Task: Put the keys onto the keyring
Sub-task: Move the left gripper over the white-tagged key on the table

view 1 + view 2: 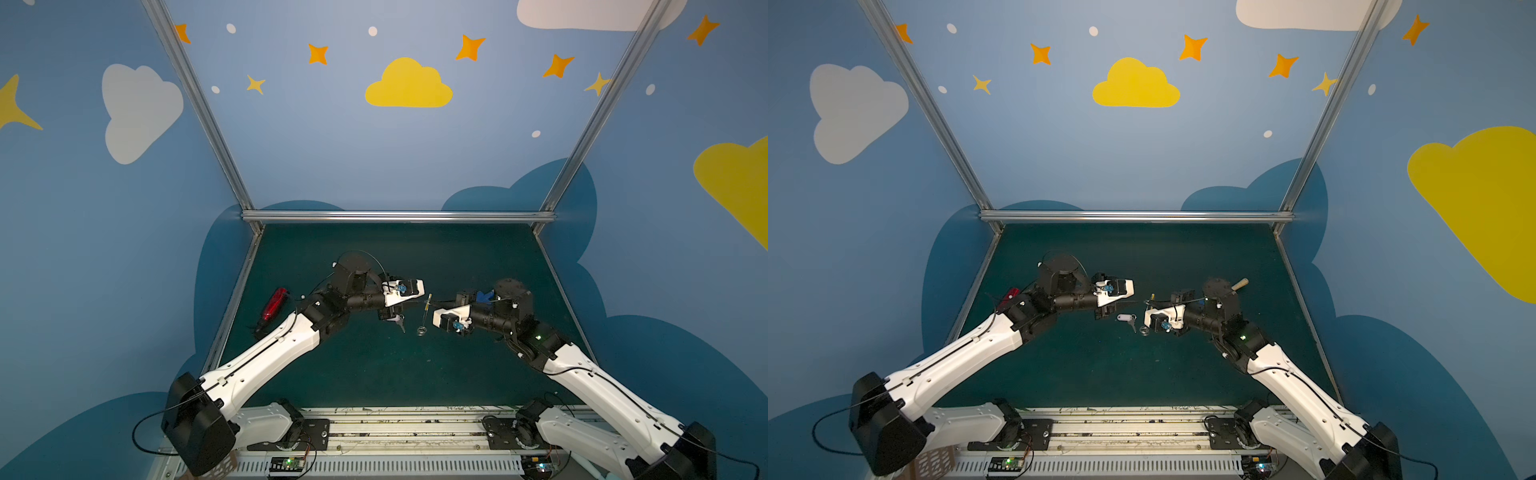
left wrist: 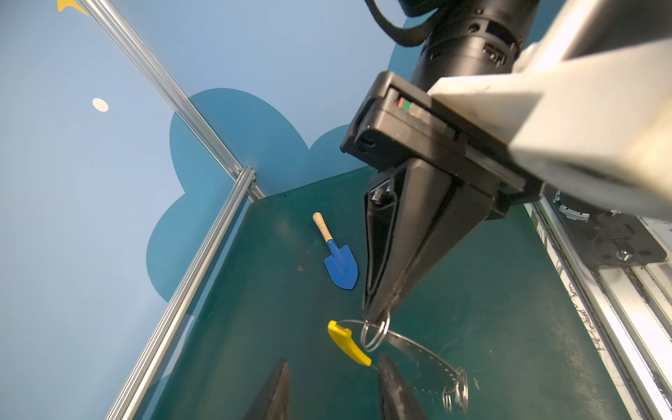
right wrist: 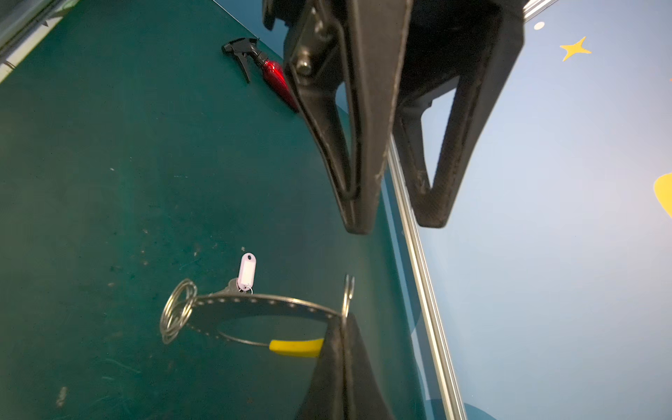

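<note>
Right fingers [image 2: 418, 236] clamped together on keyring [image 3: 254, 305], left fingers [image 3: 367, 145] apart, holding nothing, keys [image 3: 246, 271] on table [image 3: 109, 182].

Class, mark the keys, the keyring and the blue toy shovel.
keys [image 3: 247, 271]: right wrist view, on the white tag.
keyring [image 3: 232, 309]: right wrist view, on the grey holed band.
blue toy shovel [image 2: 341, 267]: left wrist view, on the blade.

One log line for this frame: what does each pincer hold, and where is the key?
right pincer: shut on keyring | left pincer: open, empty | key: lying on table, not on keyring
</note>
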You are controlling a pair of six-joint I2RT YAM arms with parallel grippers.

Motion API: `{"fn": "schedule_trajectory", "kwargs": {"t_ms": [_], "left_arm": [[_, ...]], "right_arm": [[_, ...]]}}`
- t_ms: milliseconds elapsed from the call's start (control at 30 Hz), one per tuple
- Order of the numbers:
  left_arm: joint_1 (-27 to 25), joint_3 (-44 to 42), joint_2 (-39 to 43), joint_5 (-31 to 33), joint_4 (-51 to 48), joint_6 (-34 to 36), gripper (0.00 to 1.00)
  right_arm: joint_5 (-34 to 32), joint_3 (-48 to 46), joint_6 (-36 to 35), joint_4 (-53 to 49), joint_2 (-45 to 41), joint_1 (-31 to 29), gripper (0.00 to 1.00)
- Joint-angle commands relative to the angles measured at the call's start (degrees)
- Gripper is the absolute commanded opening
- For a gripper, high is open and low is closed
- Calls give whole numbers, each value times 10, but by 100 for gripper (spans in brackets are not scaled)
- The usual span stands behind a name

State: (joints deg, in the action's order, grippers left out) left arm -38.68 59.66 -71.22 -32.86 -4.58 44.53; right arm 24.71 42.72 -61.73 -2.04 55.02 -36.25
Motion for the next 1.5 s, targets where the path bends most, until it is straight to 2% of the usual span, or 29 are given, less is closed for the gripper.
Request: {"fn": "schedule_trajectory", "kwargs": {"t_ms": [0, 267, 833, 933, 1033, 1200, 1267, 1367, 1467], "left_arm": [[-1, -9, 9, -6, -26, 16, 40], [-8, -12, 5, -8, -27, 25, 40], [-25, -1, -19, 39, -11, 13, 40], [-14, -1, -20, 60, -16, -19, 40], [7, -1, -21, 41, -51, -45, 40], [43, -18, -31, 54, -74, -145, 43], [56, -15, -52, 57, -104, -189, 44], [64, 8, -105, 93, -162, -259, 44], [67, 62, -182, 116, -240, -310, 41]], "right_arm": [[-20, -4, -19, 29, -12, -7, 0], [-23, -5, -28, 31, -15, -15, 0], [-5, 10, -21, -7, -9, -19, 0], [-22, 11, -24, -23, -10, -18, 0], [-48, 16, -26, -47, -10, -17, 0], [-88, 22, -30, -84, -11, -15, 0], [-102, 18, -7, -81, -15, -13, 0], [-110, 16, -6, -89, -20, -8, 0], [-109, 17, -10, -109, -27, -3, 0]]}}
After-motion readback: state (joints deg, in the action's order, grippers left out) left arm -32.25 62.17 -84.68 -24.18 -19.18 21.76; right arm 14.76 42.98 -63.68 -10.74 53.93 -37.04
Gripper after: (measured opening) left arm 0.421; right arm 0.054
